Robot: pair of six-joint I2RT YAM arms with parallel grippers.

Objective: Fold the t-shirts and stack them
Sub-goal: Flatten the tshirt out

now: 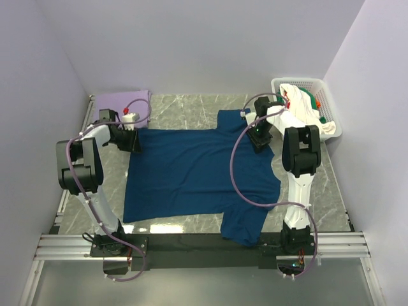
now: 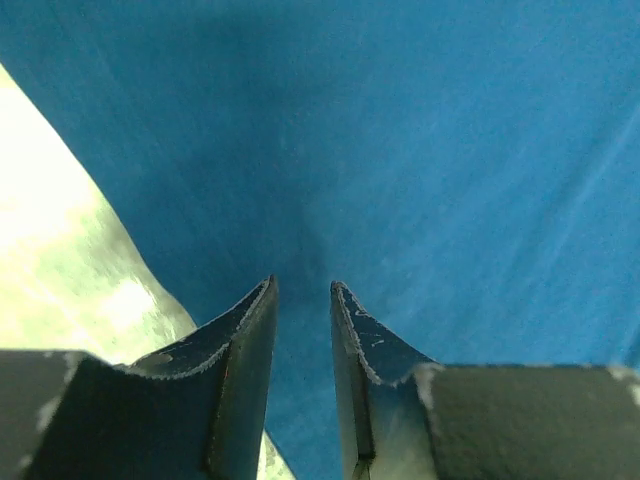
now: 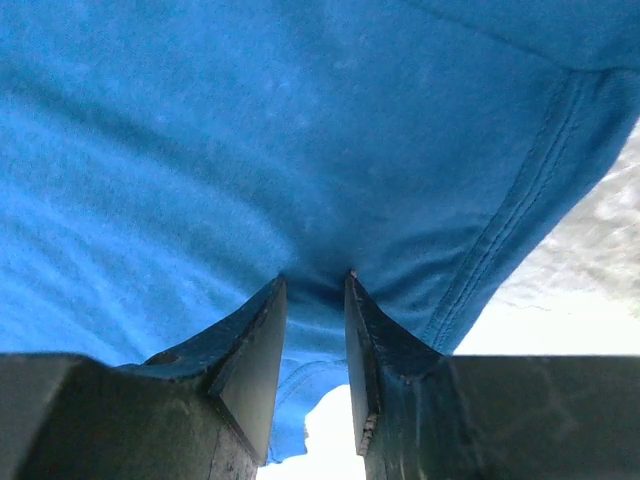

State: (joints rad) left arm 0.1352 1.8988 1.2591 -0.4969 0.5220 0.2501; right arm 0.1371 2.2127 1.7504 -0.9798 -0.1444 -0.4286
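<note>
The navy t-shirt (image 1: 191, 172) lies flat on the desk (image 1: 185, 105). The left end effector (image 2: 302, 285) is on its far hem corner and the right end effector (image 3: 316, 275) on its far shoulder. Both stand narrowly parted over cloth, and I cannot tell whether they are pinching it.

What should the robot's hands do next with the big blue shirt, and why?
Probably squeeze both grippers shut. The left gripper and right gripper sit on the far edge of the flat dark navy-blue cloth t-shirt, fingers slightly apart with cloth between, so nothing looks firmly pinched yet.
</note>
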